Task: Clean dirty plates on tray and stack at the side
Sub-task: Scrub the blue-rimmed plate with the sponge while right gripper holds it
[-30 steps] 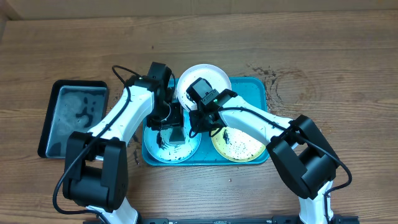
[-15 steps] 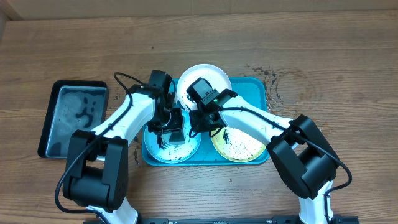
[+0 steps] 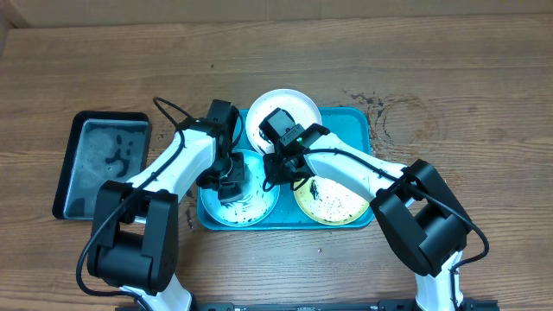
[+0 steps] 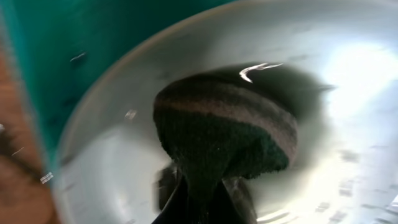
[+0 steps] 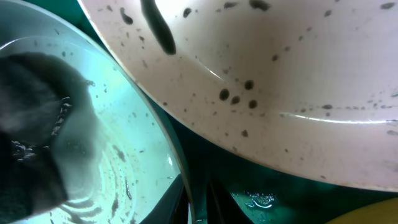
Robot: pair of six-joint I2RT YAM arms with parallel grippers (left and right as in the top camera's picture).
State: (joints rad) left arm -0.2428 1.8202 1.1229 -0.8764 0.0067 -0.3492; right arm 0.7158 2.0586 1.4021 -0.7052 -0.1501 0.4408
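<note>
Three plates sit on the turquoise tray [image 3: 359,121]: a white plate [image 3: 281,112] at the back, a light blue plate [image 3: 251,206] at front left and a yellow-green plate [image 3: 333,200] at front right, all speckled black. My left gripper [image 4: 208,186] is shut on a dark sponge [image 4: 224,124] pressed against the wet inside of the light blue plate [image 4: 348,74]. My right gripper [image 5: 196,202] is shut on that plate's right rim [image 5: 180,168], with the white plate [image 5: 280,74] just above it. Seen from above, the left gripper [image 3: 226,180] and right gripper [image 3: 275,169] flank the blue plate.
A smaller black tray [image 3: 104,164] with wet smears lies on the wooden table to the left. Dark specks scatter over the wood [image 3: 371,104] behind the turquoise tray's right corner. The left arm reaches over the tray's left half, the right arm over its right half.
My left gripper has shut on the sponge and slid it a little leftward across the light blue plate. The right arm has held still.
</note>
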